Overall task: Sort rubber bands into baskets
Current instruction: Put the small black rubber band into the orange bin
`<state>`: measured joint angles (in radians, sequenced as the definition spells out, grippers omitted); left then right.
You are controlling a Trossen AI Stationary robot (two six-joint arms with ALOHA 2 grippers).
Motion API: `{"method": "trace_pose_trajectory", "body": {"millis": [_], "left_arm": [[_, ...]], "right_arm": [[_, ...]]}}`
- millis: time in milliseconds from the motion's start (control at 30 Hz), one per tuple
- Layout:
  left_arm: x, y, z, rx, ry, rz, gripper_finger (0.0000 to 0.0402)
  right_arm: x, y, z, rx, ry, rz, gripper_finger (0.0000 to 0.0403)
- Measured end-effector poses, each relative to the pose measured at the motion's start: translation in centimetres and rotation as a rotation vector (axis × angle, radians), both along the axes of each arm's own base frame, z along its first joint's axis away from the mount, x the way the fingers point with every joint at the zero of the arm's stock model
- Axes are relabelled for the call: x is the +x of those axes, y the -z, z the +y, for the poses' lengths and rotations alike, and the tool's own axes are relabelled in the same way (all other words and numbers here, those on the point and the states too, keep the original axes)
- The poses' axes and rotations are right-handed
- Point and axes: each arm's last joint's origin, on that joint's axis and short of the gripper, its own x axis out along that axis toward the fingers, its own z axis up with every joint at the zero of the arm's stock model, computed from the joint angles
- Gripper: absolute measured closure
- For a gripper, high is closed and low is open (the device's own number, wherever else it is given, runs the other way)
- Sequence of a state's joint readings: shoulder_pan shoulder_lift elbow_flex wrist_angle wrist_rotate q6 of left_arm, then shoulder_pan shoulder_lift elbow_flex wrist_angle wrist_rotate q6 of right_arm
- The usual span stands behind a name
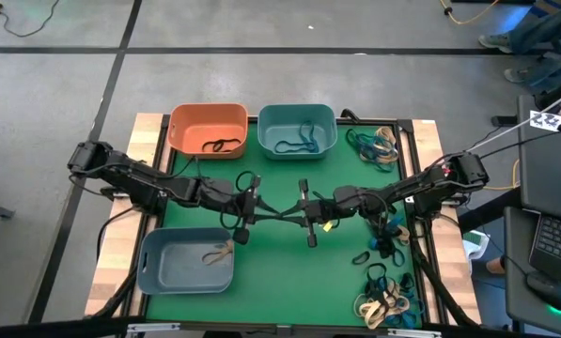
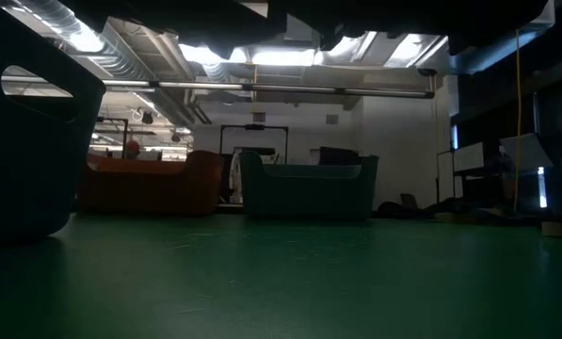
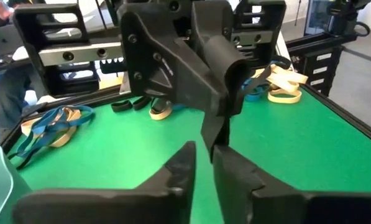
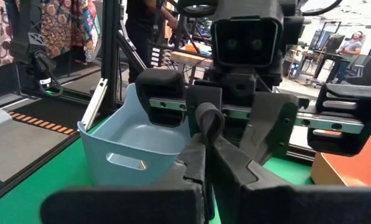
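While the 2 arms meet over the middle of the green tabletop [image 1: 280, 272], a black rubber band [image 3: 213, 134] hangs stretched between them: the right gripper [image 1: 307, 208] has its fingers pressed together pinching one end, and the left gripper [image 1: 246, 208] has fingers only slightly apart around the other end. This looks like a hand-over step, or an untangling. Black bands already lie in the orange basket [image 1: 208, 129], teal ones in the teal basket [image 1: 297, 129], and a tan one in the grey-blue basket [image 1: 186, 260]. Unsorted bands [image 1: 379, 145] lie along the tabletop's right edge. Next, 1 gripper should let go so the other can carry the band to the orange basket.
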<state>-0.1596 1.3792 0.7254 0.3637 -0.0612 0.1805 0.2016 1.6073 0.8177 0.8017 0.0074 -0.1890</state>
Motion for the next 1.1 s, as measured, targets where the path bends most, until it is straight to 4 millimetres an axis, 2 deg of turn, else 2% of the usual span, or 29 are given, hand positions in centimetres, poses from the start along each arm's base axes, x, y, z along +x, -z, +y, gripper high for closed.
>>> {"method": "trace_pose_trajectory", "body": {"millis": [200, 333, 567, 1100], "left_arm": [[-0.4, 0.2, -0.1, -0.007, -0.003, 0.041, 0.0281], [-1.3, -0.9, 0.1, -0.008, -0.003, 0.028, 0.0261], [-2.6, -2.5, 0.3, -0.016, -0.002, -0.001, 0.0257], [-2.6, -2.6, 0.3, -0.022, -0.003, -0.004, 0.0257]], "right_arm": [[-0.1, -0.4, 0.2, 0.003, -0.05, -0.024, 0.0386], [-0.1, -0.4, 0.3, 0.002, -0.085, -0.024, 0.0386], [-0.1, -0.4, 0.3, 0.002, -0.089, -0.022, 0.0386], [-0.1, -0.2, 0.3, -0.001, -0.099, -0.001, 0.0386]]}}
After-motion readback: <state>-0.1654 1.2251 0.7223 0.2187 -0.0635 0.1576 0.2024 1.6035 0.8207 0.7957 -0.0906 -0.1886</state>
